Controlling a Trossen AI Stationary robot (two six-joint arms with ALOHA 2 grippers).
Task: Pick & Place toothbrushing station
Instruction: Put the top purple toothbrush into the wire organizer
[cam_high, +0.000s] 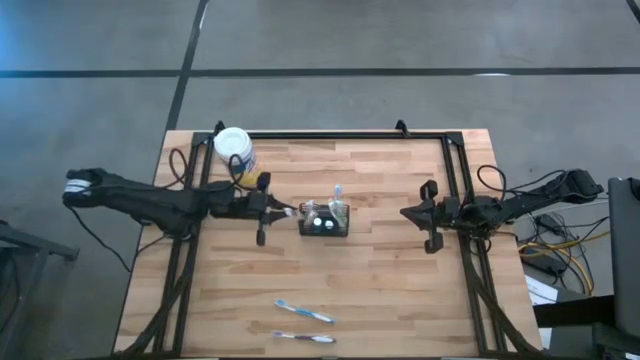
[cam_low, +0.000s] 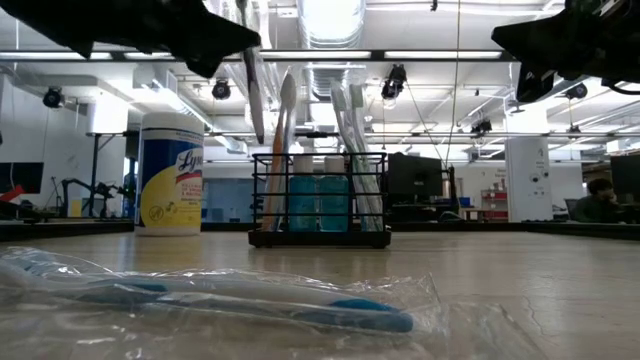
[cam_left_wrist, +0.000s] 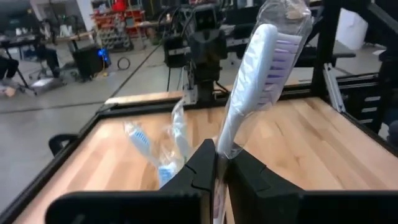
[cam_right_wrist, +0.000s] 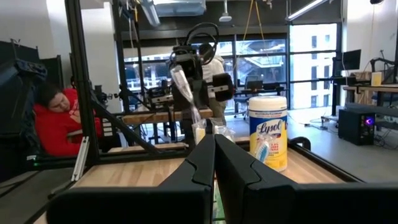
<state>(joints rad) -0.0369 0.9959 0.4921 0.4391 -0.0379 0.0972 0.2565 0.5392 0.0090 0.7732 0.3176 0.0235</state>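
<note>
Plastic-wrapped toothbrush (cam_left_wrist: 252, 93) is pinched in the left gripper (cam_high: 268, 209), with the black mesh toothbrushing station (cam_high: 326, 222) just ahead. Looks like the loading step; next it needs lowering into a free compartment. Right gripper (cam_high: 429, 216) waits off to the side, fingers pressed together.

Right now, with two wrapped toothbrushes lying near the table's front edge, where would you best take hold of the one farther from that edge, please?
Grip the wrapped toothbrush mid-handle, coming straight down from above: it lies flat, long and thin, so fingers should close across its narrow width. The left hand is shut on another toothbrush; the right hand seems free.
</note>
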